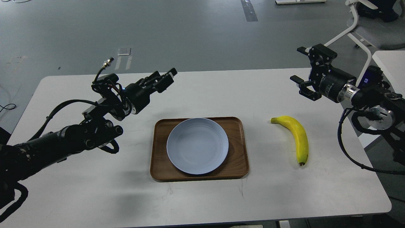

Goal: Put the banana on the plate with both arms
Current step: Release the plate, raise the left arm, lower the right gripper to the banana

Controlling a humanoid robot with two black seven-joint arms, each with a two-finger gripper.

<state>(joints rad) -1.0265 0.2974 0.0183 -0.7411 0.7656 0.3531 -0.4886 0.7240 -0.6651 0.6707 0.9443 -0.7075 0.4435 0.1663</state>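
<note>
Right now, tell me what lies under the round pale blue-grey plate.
The round pale blue-grey plate rests inside a rectangular brown wooden tray on the white table. The tray's middle is covered by the plate, so nothing there can be seen.

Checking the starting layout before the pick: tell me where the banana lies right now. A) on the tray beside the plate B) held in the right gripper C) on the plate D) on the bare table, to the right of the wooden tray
D: the banana lies on the white table, right of the wooden tray, whose plate holds nothing.
</note>
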